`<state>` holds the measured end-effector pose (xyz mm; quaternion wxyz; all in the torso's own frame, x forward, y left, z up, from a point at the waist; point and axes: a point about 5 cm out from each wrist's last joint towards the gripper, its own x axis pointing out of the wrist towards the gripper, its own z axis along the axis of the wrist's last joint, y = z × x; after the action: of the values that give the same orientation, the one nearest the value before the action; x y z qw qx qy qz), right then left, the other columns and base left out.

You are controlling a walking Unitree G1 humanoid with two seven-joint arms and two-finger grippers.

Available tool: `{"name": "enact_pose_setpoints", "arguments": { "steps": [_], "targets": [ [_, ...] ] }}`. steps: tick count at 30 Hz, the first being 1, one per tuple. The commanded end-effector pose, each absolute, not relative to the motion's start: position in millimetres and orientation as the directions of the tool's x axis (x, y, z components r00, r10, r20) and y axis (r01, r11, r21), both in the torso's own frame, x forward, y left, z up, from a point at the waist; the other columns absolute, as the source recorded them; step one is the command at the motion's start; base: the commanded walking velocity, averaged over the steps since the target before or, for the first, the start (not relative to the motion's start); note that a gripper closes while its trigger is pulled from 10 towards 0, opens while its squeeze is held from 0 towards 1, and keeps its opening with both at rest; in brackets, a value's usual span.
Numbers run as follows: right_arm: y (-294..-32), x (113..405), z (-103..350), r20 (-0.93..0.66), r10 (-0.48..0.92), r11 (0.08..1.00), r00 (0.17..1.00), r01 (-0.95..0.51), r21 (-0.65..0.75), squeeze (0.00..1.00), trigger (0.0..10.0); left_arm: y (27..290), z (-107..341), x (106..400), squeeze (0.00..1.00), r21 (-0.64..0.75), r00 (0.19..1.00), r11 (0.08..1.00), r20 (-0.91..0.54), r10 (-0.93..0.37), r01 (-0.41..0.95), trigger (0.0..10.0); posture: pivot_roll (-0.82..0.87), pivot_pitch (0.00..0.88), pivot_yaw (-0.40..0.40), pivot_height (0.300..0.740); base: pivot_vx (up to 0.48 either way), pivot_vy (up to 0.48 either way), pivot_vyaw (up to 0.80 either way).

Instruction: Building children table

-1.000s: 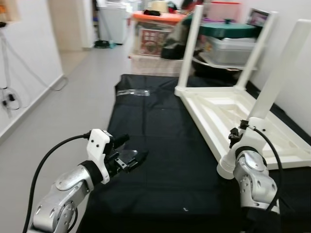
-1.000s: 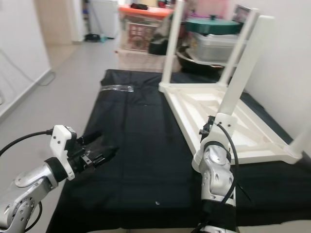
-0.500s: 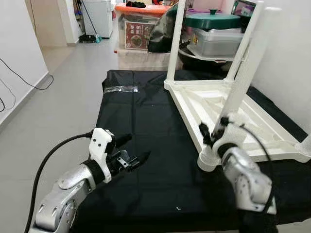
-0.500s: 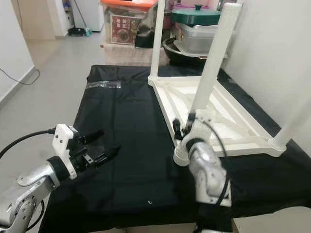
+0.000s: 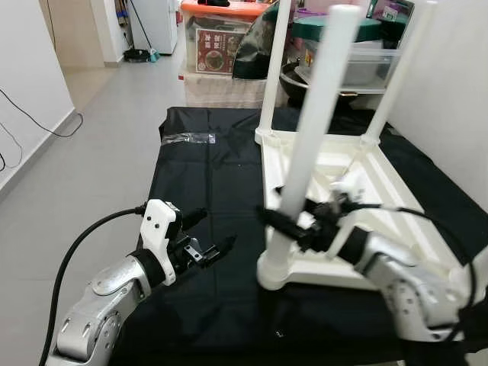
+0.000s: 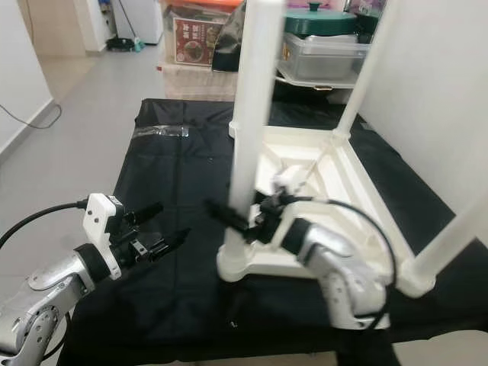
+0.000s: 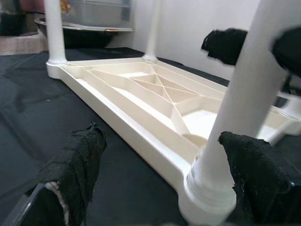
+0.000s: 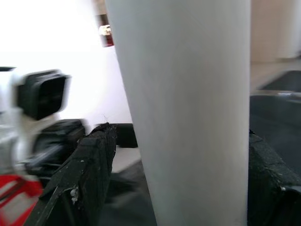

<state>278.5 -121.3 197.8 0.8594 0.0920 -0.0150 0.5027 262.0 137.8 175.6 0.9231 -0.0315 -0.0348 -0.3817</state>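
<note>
Two grippers: right gripper (image 5: 293,222) straddled the near-left leg (image 5: 305,156) of the upturned table (image 5: 381,229), likely to twist it; grasp unclear. Left gripper (image 5: 210,236) spread, empty.

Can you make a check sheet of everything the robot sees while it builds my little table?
Surface: black sheet spread over a raised table top above a grey floor.
Job's things: white table lying upside down, legs up; nearest leg stands in its corner.
Clutter: strip of clear tape on the sheet.
Grippers: right gripper open, fingers either side of the nearest leg; left gripper open, resting on the sheet.
Cables: black cable along the left arm; another by the wall.
Surroundings: storage boxes and a lidded pot behind.
</note>
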Motion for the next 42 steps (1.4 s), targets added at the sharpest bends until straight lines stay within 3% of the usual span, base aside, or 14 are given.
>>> {"name": "enact_pose_setpoints", "arguments": {
  "steps": [1,2,3,6,7,10,15,21,22,26,27,31,32,42],
  "targets": [
    [-109.1,277.0,191.5,0.115,0.903,0.397,0.415,-0.905,0.152,0.0,7.6,139.8,173.1,261.3,0.0,-0.025,0.716,0.716,0.076,-0.694,0.697,10.0,0.09,0.0,-0.122,0.74,0.0,0.0,0.0],
    [-109.1,277.0,191.5,0.115,0.903,0.397,0.415,-0.905,0.152,0.0,7.6,139.8,173.1,261.3,0.0,-0.025,0.716,0.716,0.076,-0.694,0.697,10.0,0.09,0.0,-0.122,0.74,0.0,0.0,0.0],
    [-108.0,280.7,186.8,0.09,0.904,0.404,0.419,-0.903,0.146,0.0,0.0,141.3,172.8,260.2,0.0,-0.025,0.72,0.721,0.074,-0.69,0.693,10.0,0.09,0.0,-0.127,0.74,0.0,0.0,0.0],
    [-118.2,300.8,169.2,-0.041,0.796,0.602,0.604,-0.783,0.159,0.0,0.0,143.2,171.1,258.6,0.0,-0.027,0.726,0.726,0.07,-0.685,0.687,10.0,0.08,0.0,-0.124,0.74,0.0,0.0,0.0],
    [-131.8,316.3,155.4,-0.154,0.619,0.785,0.77,-0.602,0.146,0.0,0.0,143.0,170.3,258.0,0.0,-0.029,0.726,0.726,0.068,-0.684,0.687,10.0,0.07,0.0,-0.121,0.74,0.0,0.0,0.0],
    [-167.3,329.9,133.6,-0.309,0.206,0.979,0.928,-0.193,0.072,0.0,0.0,141.7,169.4,257.4,0.0,-0.033,0.724,0.724,0.066,-0.686,0.689,10.0,0.06,0.0,-0.117,0.74,0.0,0.0,0.0],
    [-213.3,310.4,116.8,-0.375,-0.277,0.954,0.885,0.299,-0.001,0.0,0.0,139.9,169.1,257.4,0.0,-0.037,0.72,0.72,0.065,-0.69,0.693,10.0,0.06,0.0,-0.109,0.74,0.0,0.0,0.0],
    [-202.5,289.6,131.4,-0.307,-0.317,0.942,0.897,0.336,0.008,0.0,0.0,138.6,168.1,256.6,0.0,-0.041,0.713,0.712,0.061,-0.699,0.701,10.0,0.04,0.0,-0.091,0.74,0.0,0.0,0.0],
    [-185.3,289.8,139.1,-0.282,-0.223,0.969,0.933,0.244,0.041,0.0,10.0,137.2,167.3,256.8,0.0,-0.043,0.709,0.708,0.059,-0.703,0.705,10.0,0.04,0.0,-0.083,0.74,0.0,0.0,0.0],
    [-158.2,292.2,154.2,-0.195,-0.018,0.991,0.981,0.043,0.124,0.0,10.0,135.0,166.8,257.7,0.0,-0.045,0.702,0.701,0.057,-0.71,0.712,10.0,0.04,0.0,-0.083,0.74,0.0,0.0,0.0],
    [-155.8,295.3,160.7,-0.141,0.032,0.989,0.989,-0.01,0.149,1.0,10.0,135.3,167.6,258.5,0.0,-0.045,0.701,0.7,0.058,-0.71,0.713,10.0,0.04,0.0,-0.083,0.74,0.0,0.0,0.0],
    [-156.3,303.7,173.1,-0.072,0.139,0.979,0.988,-0.126,0.158,1.0,10.0,138.0,169.0,260.0,0.0,-0.042,0.703,0.701,0.06,-0.709,0.712,10.0,0.04,0.0,-0.086,0.74,0.0,0.0,0.0],
    [-159.9,307.6,180.4,-0.042,0.198,0.968,0.979,-0.189,0.163,0.0,10.0,139.7,169.4,260.3,0.0,-0.041,0.705,0.703,0.059,-0.707,0.71,10.0,0.04,0.0,-0.089,0.74,0.0,0.0,0.0],
    [-168.2,305.7,222.4,0.124,0.623,0.78,0.772,-0.626,-0.019,0.0,10.0,142.6,171.6,261.1,0.0,-0.032,0.715,0.715,0.066,-0.696,0.699,10.0,0.06,0.0,-0.103,0.74,0.0,0.0,0.0]
  ]
}}
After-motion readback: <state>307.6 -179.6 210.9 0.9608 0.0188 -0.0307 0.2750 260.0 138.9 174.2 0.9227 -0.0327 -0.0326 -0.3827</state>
